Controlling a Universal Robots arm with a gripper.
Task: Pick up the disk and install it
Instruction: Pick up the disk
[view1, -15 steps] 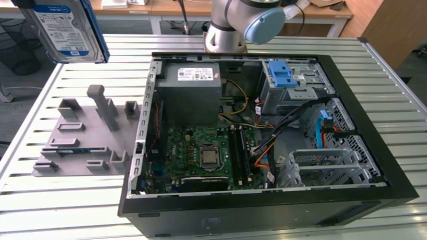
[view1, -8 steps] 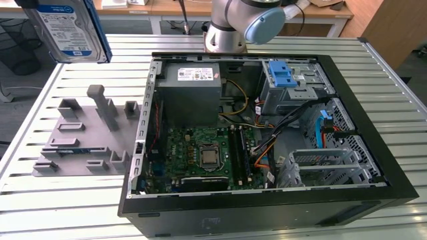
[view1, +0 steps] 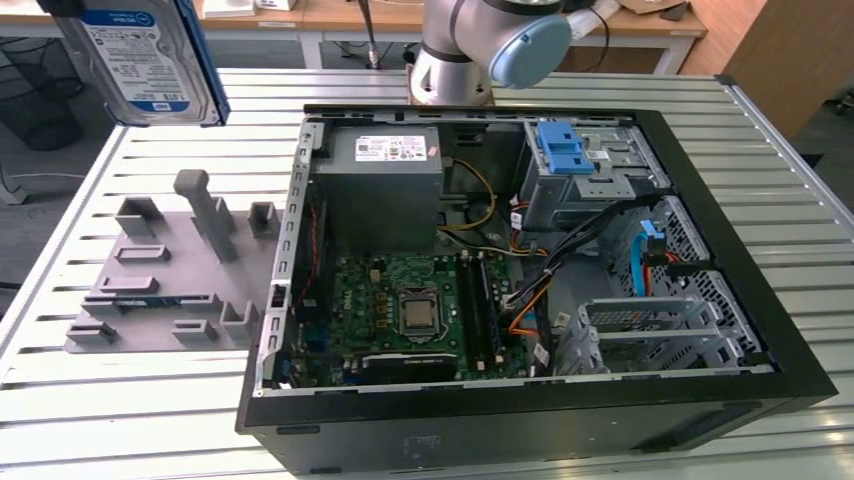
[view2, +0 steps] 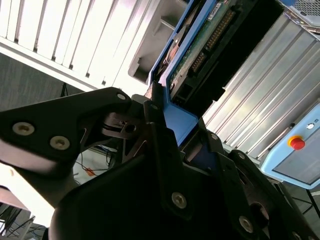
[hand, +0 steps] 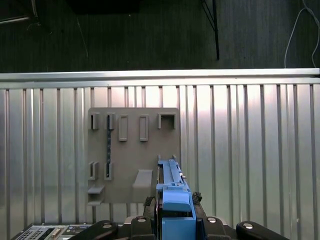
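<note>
Disk (view1: 144, 62) sits clamped within the gripper (hand: 173, 201)

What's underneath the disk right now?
The disk, held in the gripper, hangs over the grey fixture plate on the slatted table. The plate's part directly beneath it is empty.

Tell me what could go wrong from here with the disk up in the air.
1. The gripper holds the disk by one end of its blue frame, high above the table; a slip would drop it.
2. Cables cross the open case near the bays, so the disk might snag on them going in.
</note>
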